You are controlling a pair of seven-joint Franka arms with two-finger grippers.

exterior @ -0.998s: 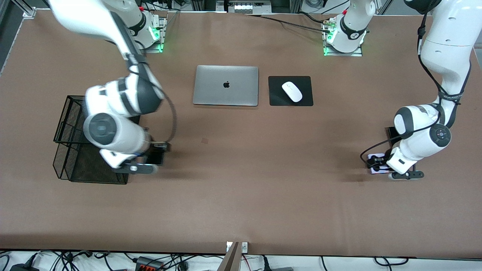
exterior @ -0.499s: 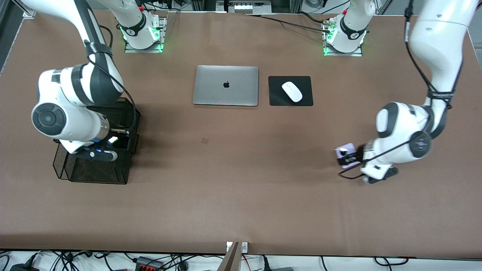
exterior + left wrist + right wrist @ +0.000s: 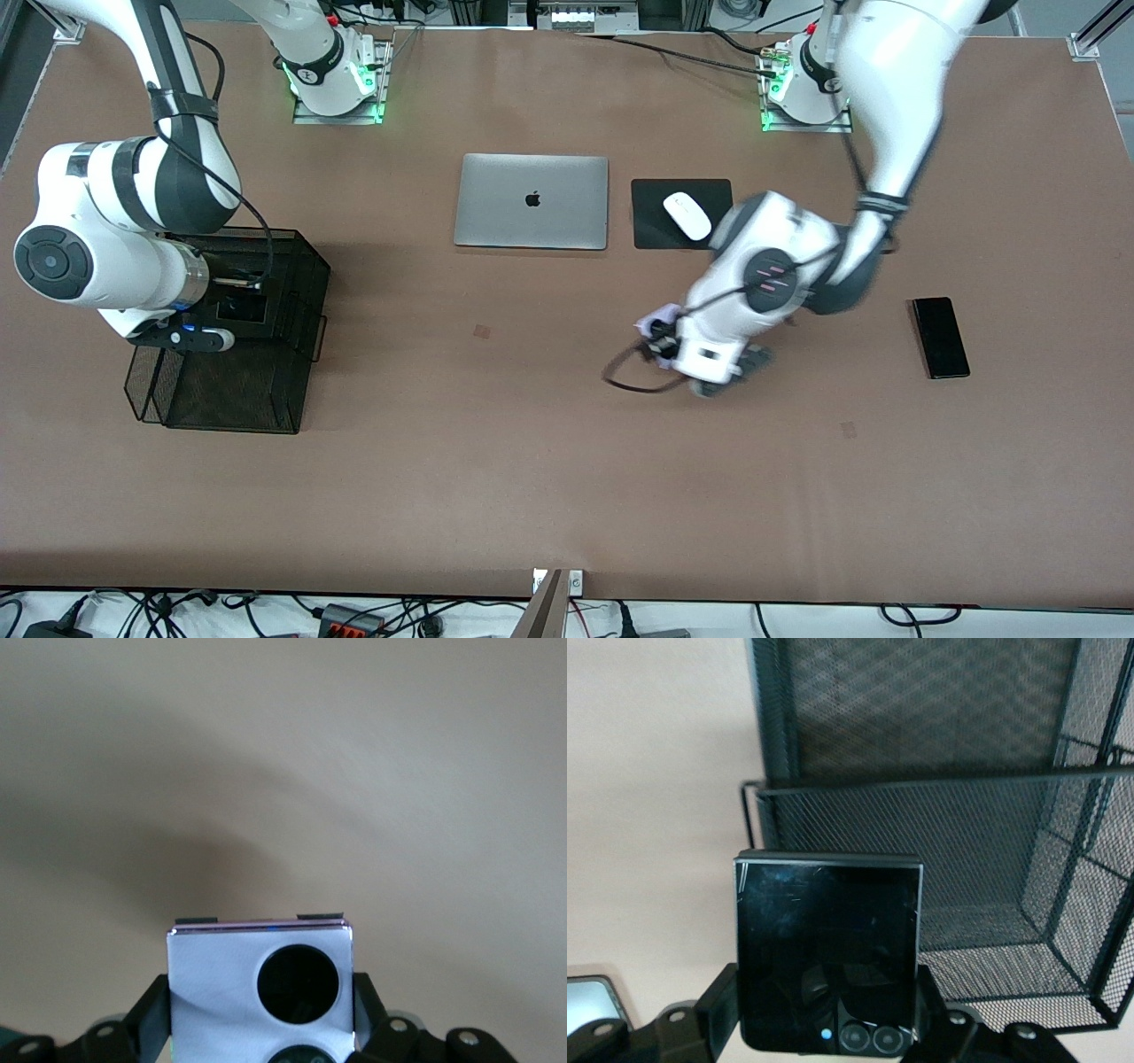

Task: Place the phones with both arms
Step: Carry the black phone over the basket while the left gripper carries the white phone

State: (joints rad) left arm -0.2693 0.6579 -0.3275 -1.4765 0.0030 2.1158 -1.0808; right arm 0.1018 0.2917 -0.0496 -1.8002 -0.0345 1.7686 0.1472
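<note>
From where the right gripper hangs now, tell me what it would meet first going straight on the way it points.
The right gripper, shut on the black folded phone, points down over the black mesh basket. Going straight on, the phone would probably meet the basket's mesh wall or floor first; depth is unclear.

A wide table [image 3: 496, 496] covered with a matte brown surface fills the front view. A closed silver laptop [image 3: 532, 201] lies near the middle; beside it, toward the left arm's end, a white mouse [image 3: 687, 215] rests on a black mouse pad [image 3: 660, 226]. A black wire-mesh basket [image 3: 221, 390] stands toward the right arm's end. Two metal base plates [image 3: 341, 111] with green indicator lights sit along the table's upper edge. Below the table's lower edge, tangled black cables [image 3: 159, 611] lie on a pale floor [image 3: 886, 620]. Lighting is even, with soft shadows.
</note>
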